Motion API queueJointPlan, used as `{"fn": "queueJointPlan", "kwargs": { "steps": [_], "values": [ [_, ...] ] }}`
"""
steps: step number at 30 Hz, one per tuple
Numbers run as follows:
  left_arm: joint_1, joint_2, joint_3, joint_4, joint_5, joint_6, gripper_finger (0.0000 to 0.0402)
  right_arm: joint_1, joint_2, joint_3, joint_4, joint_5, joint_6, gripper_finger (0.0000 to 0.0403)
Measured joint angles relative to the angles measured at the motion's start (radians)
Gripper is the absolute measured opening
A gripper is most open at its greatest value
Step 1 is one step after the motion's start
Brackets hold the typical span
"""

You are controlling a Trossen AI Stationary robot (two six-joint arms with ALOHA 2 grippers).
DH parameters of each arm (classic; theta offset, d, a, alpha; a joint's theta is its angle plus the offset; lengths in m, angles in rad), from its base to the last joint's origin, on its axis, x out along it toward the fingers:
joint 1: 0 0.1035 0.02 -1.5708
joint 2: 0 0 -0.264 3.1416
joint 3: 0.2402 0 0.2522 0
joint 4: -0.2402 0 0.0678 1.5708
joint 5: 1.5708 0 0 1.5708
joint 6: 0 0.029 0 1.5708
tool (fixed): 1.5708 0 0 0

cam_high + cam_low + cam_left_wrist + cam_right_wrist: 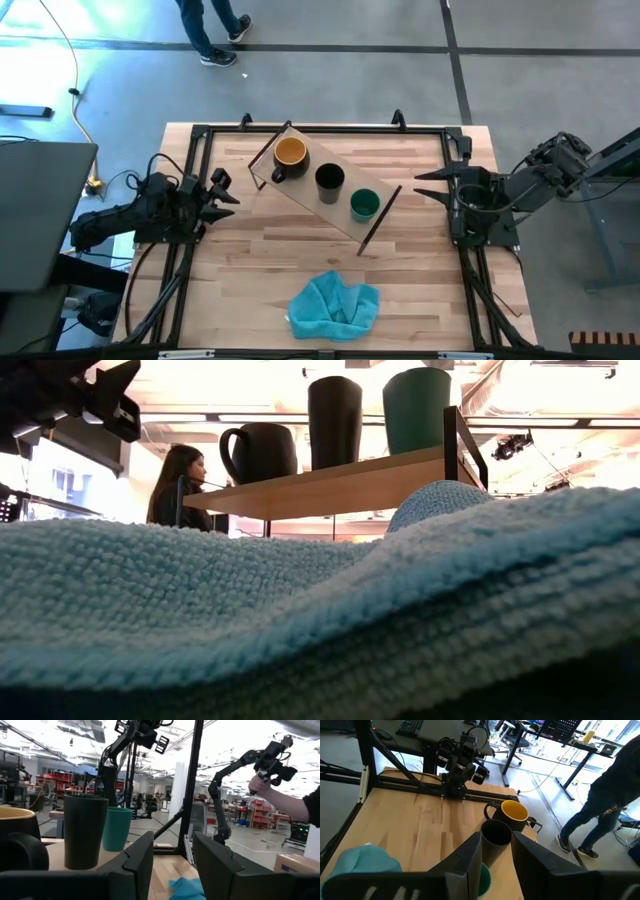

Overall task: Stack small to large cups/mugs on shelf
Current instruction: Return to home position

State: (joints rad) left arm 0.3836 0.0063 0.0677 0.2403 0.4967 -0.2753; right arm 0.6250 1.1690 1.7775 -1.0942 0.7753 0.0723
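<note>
The shelf (325, 192) stands slantwise on the middle of the table on its black end legs. On it in a row stand a black mug, yellow-orange inside, a black cup (330, 180) and a green cup (364, 205), each apart from the others. My left gripper (222, 193) waits open at the table's left edge, pointing toward the shelf. At the right edge my right gripper (432, 185) is raised and open, looking down on the black cup (496, 834) and the mug (513, 814). Neither holds anything.
A crumpled teal-blue cloth (335, 303) lies near the table's front edge and fills the low view's foreground (300, 620). Black rails (190, 160) frame the tabletop. A person's legs (215, 30) show beyond the far edge; a hand (260, 782) shows in the room behind.
</note>
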Motion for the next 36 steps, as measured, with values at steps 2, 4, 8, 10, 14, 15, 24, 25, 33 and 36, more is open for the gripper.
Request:
{"fn": "queueJointPlan", "kwargs": {
  "steps": [2, 4, 8, 10, 14, 15, 24, 25, 33, 36],
  "values": [
    [0.0, 0.0, 0.0, 0.006, -0.002, -0.001, 0.0124, 0.0, 0.0, 0.0, -0.001, 0.0, 0.0, 0.0099],
    [-0.001, 0.0, 0.0, 0.013, -0.006, -0.008, 0.0124, 0.0, -0.001, 0.0, -0.001, 0.0, 0.001, 0.0099],
    [-0.053, 0.0, -0.001, 0.022, -0.046, -0.009, 0.0124, 0.0, -0.008, 0.0, -0.006, 0.0, 0.002, 0.0099],
    [-0.096, 0.0, -0.017, 0.043, -0.089, 0.001, 0.0124, 0.0, -0.011, 0.0, -0.007, 0.001, 0.002, 0.0099],
    [-0.174, 0.0, -0.059, 0.071, -0.17, 0.017, 0.0124, 0.0, -0.018, 0.0, -0.008, 0.0, -0.001, 0.0099],
    [-0.186, 0.0, -0.06, 0.059, -0.178, 0.024, 0.0124, 0.0, -0.019, 0.0, -0.009, 0.001, -0.001, 0.0099],
    [-0.194, 0.0, -0.058, 0.048, -0.167, 0.085, 0.0124, 0.0, -0.033, 0.0, -0.009, 0.0, -0.001, 0.0099],
    [-0.194, 0.0, -0.058, 0.039, -0.166, 0.092, 0.0124, 0.0, -0.033, 0.0, -0.01, 0.0, -0.001, 0.0099],
    [-0.194, 0.0, -0.058, -0.057, -0.166, 0.099, 0.0124, 0.0, -0.036, -0.001, -0.084, 0.018, 0.063, 0.0099],
    [-0.194, 0.0, -0.058, -0.057, -0.167, 0.099, 0.0124, 0.0, -0.062, -0.044, -0.044, 0.064, 0.077, 0.0099]
  ]
}}
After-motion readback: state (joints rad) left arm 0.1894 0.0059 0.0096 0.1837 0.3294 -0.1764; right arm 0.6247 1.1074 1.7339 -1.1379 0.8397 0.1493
